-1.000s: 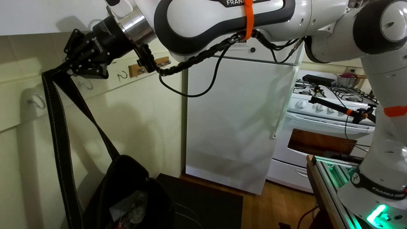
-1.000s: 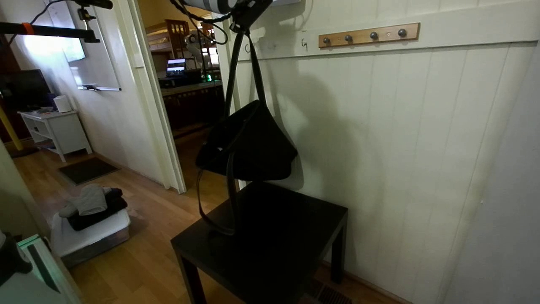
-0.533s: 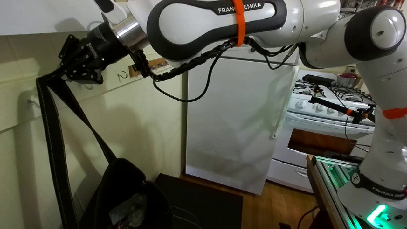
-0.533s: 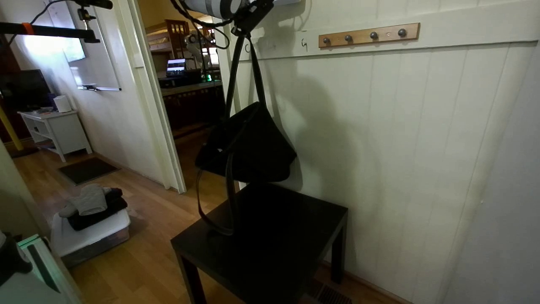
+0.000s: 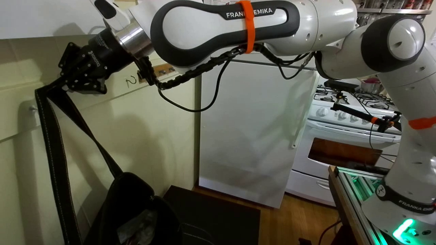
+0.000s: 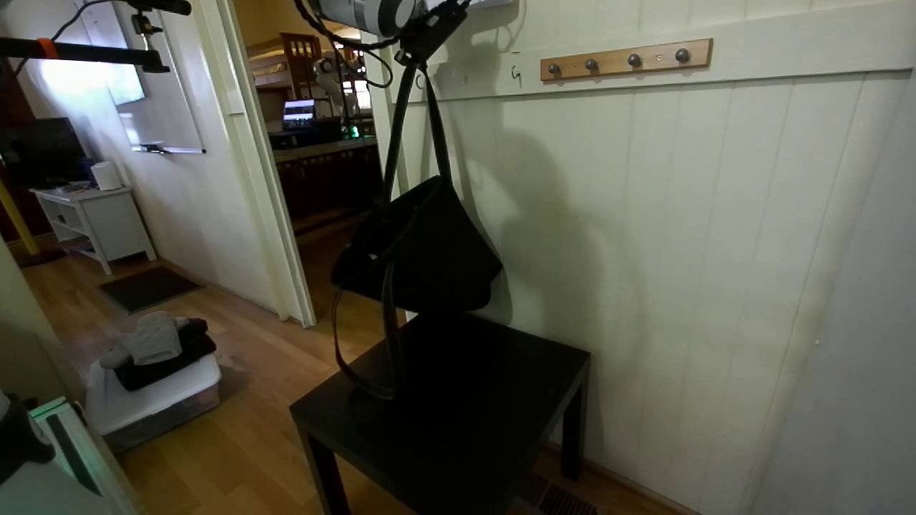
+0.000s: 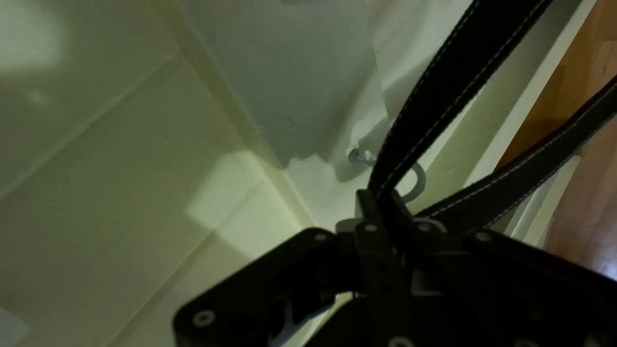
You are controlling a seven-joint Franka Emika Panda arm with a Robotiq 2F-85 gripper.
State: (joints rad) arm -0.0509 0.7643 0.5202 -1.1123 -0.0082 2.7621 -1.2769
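Note:
My gripper [image 5: 63, 83] is shut on the black strap of a bag, close to the wall. In the wrist view the fingertips [image 7: 385, 200] pinch the white-stitched strap [image 7: 448, 82], and its two lengths run to the upper right. A grey metal wall hook [image 7: 419, 182] shows just behind the strap at the fingertips. The black bag [image 6: 451, 254] hangs open-mouthed below the gripper [image 6: 418, 54], with clear plastic-like contents [image 5: 141, 221] inside. A second strap loop [image 6: 390, 336] hangs down in front of the black table; whether it touches the top cannot be told.
The low black table [image 6: 486, 386] stands against the wall below the bag. Another hook [image 5: 130, 81] and a wooden peg rack [image 6: 626, 60] are on the wall rail. A white cabinet [image 5: 44, 17] overhangs the gripper. A fridge [image 5: 248, 136] and stove [image 5: 344, 132] stand beyond the arm.
The arm and gripper have moved down and toward the image left in an exterior view, a little down and right in an exterior view. The bag has sunk slightly with them, strap still gripped.

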